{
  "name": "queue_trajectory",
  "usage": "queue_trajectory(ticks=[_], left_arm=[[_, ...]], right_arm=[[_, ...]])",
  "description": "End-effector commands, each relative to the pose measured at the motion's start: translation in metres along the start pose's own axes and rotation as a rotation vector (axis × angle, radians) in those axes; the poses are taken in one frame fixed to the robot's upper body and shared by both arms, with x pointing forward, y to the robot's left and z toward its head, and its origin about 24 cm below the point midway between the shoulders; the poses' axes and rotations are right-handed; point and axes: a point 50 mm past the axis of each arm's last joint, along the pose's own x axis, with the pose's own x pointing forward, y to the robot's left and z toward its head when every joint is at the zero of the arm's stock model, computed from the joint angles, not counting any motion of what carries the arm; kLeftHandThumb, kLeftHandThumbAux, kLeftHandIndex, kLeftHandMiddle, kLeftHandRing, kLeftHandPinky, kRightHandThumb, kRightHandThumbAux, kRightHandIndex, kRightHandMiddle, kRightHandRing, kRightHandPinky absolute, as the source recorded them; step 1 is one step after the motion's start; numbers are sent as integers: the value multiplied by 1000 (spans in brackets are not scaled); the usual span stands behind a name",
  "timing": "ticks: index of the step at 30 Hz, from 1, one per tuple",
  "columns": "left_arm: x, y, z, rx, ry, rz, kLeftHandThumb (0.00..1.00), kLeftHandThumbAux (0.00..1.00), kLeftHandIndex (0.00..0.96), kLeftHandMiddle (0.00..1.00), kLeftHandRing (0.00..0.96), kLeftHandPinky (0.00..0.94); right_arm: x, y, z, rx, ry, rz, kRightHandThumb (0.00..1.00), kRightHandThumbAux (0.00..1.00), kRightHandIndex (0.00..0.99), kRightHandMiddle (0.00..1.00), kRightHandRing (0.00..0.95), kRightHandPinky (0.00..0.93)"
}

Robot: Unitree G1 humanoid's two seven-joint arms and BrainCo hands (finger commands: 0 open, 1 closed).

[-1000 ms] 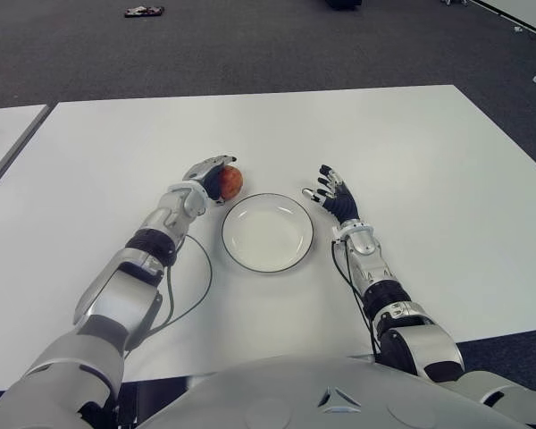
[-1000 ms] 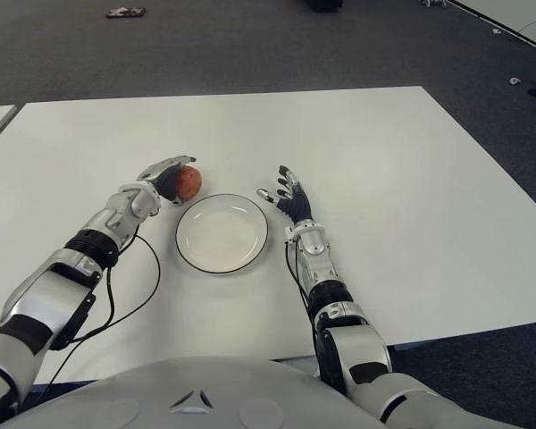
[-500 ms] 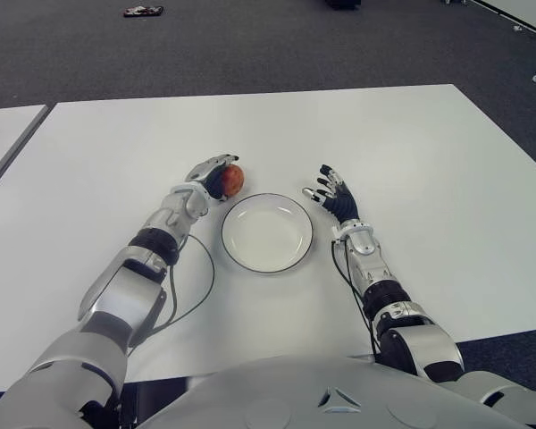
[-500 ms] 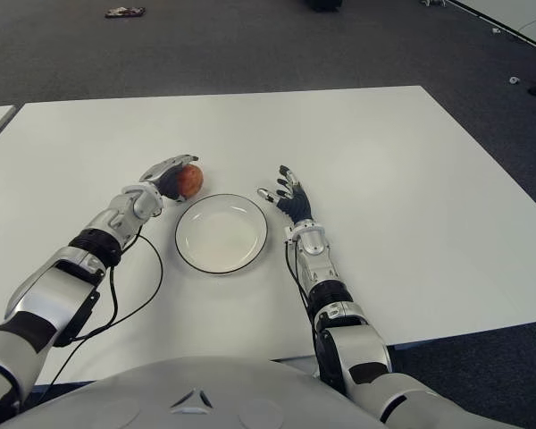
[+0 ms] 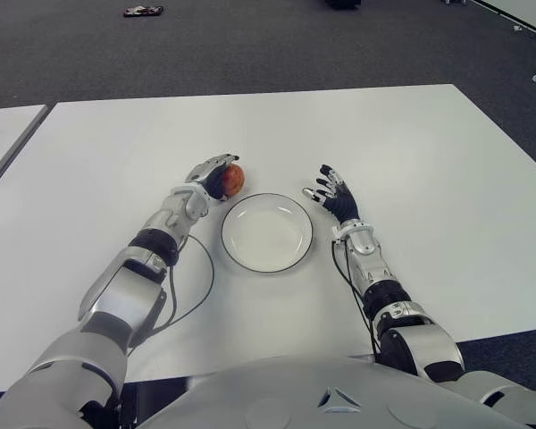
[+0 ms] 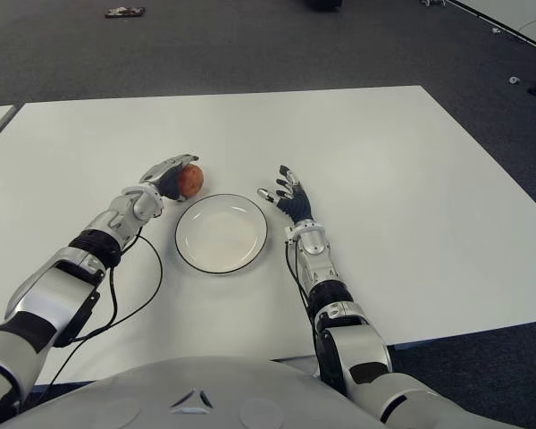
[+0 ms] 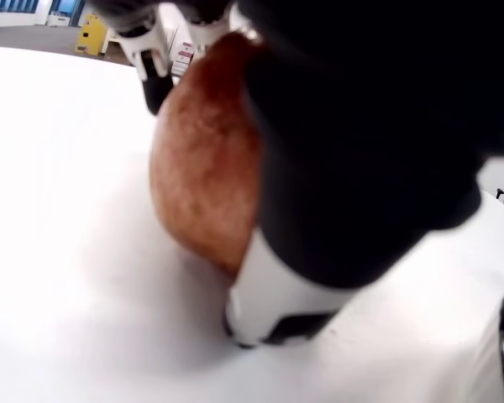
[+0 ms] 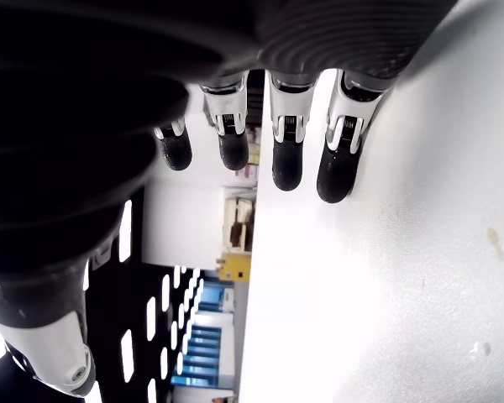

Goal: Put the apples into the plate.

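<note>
the left hand [image 5: 210, 176] is open against the apple [image 5: 231, 180] just beyond the plate [image 5: 267, 232] rim. the right hand [image 5: 335, 197] lies open, empty, right of the plate, with bare white surface [image 5: 429, 161] all around.

Silver jointed arms, black-palmed hands, black cable [image 5: 199, 290]

place: office or lab room | evidence: white table [image 5: 411, 152]; dark grey carpet floor [image 5: 250, 45]
</note>
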Motion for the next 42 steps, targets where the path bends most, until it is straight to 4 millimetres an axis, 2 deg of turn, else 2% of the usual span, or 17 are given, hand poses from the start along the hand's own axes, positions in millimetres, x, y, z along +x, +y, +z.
queue_trajectory(ticks=[1, 2, 3, 4, 5, 7, 8, 10, 14, 20, 23, 24, 25, 26, 29, 34, 42], left_arm=[[-7, -21, -8, 8, 20, -59, 33, 404, 28, 63, 126, 270], [-7, -21, -8, 11, 17, -57, 36, 415, 98, 165, 227, 350], [-7, -23, -8, 10, 12, -53, 38, 418, 124, 201, 263, 378], [-7, -24, -8, 9, 9, -50, 96, 461, 220, 346, 380, 459], [-8, -25, -8, 5, 1, -42, 136, 488, 283, 439, 455, 510], [-8, -25, -8, -1, -11, -26, 266, 538, 386, 537, 543, 600], [-9, -26, -8, -3, -14, -19, 423, 595, 403, 583, 587, 652], [-9, -28, -8, -9, -18, 9, 562, 644, 420, 637, 639, 708], [-10, -29, -7, -19, -23, 58, 685, 684, 436, 714, 708, 767], [-10, -32, -8, -51, -10, 96, 724, 693, 444, 772, 763, 795], [-10, -33, -8, -57, -8, 96, 728, 694, 445, 782, 773, 802], [-10, -33, -8, -59, -7, 95, 730, 694, 445, 791, 782, 803], [-11, -34, -8, -60, -8, 96, 731, 694, 446, 796, 787, 803], [-11, -34, -8, -61, -8, 96, 732, 694, 446, 801, 792, 802], [-12, -36, -9, -51, -14, 102, 734, 694, 446, 810, 802, 789], [-13, -37, -9, -43, -18, 107, 736, 693, 446, 814, 806, 766], [-14, -38, -8, -35, -27, 130, 738, 693, 446, 814, 801, 730]], right_arm=[[-14, 0, -33, 6, 172, 2, 122, 703, 0, 59, 112, 184], [-14, 0, -33, 5, 172, 2, 122, 703, 0, 59, 111, 178], [-14, 0, -33, 5, 173, 2, 121, 703, 0, 59, 111, 176], [-14, 0, -33, 5, 174, 1, 120, 702, 0, 60, 111, 176], [-14, -1, -33, 5, 176, -1, 119, 700, 0, 61, 112, 176], [-14, -1, -33, 6, 179, -4, 116, 699, 0, 72, 124, 195], [-14, -1, -33, 6, 180, -6, 114, 697, 0, 84, 137, 215], [-14, -1, -33, 6, 183, -9, 113, 696, 8, 106, 166, 257], [-13, -2, -33, 6, 185, -14, 122, 697, 37, 160, 235, 341], [-12, -3, -34, 13, 199, -24, 154, 720, 159, 291, 381, 460], [-12, -3, -33, 21, 202, -27, 166, 728, 195, 331, 420, 494], [-12, -4, -33, 26, 202, -28, 349, 729, 274, 377, 458, 525], [-12, -4, -33, 34, 201, -30, 466, 729, 325, 407, 483, 545], [-12, -4, -33, 39, 200, -32, 543, 729, 359, 433, 503, 561], [-12, -3, -32, 63, 189, -41, 638, 727, 401, 499, 556, 593], [-13, -4, -31, 69, 182, -50, 679, 725, 421, 555, 595, 614], [-13, -4, -31, 70, 179, -55, 686, 724, 426, 607, 621, 620]])
